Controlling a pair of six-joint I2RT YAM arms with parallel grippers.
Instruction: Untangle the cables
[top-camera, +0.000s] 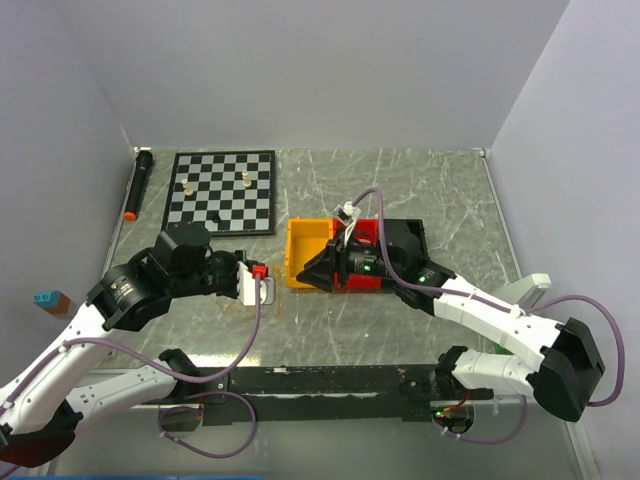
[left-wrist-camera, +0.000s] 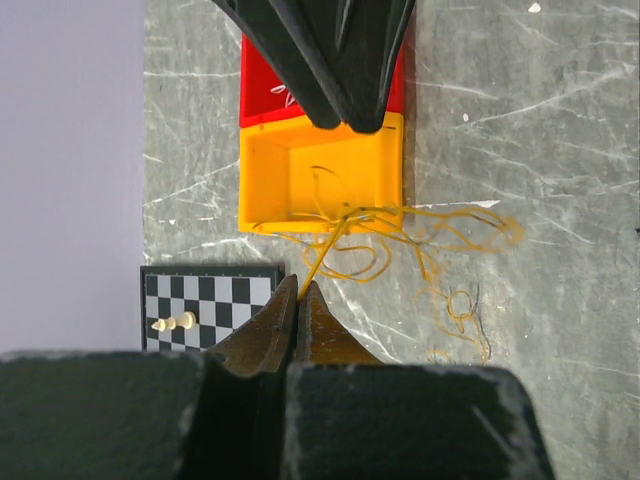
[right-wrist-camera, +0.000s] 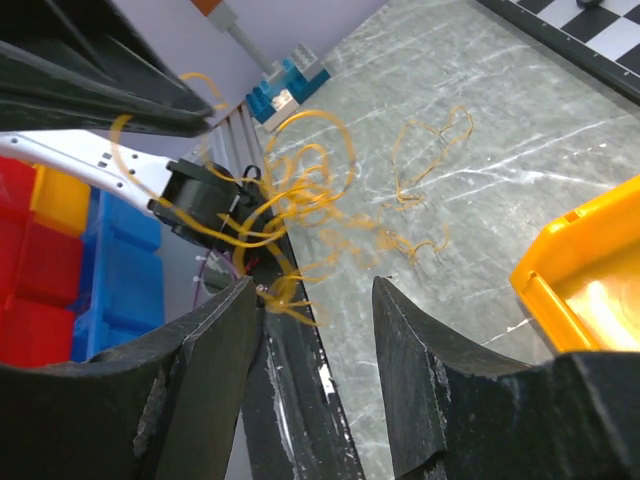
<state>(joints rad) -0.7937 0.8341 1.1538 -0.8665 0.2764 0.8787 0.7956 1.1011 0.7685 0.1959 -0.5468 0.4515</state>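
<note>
Several thin curly yellow cables (left-wrist-camera: 400, 235) tangled and hanging above grey marbled tabletop (left-wrist-camera: 540, 120), beside yellow plastic bin (left-wrist-camera: 262, 180). Left gripper (left-wrist-camera: 298, 292) clamped on one strand. Right gripper (right-wrist-camera: 312, 292) jaws spread apart, over bin.

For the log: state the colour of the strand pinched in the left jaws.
Yellow-orange strand, clearest in the left wrist view.
</note>
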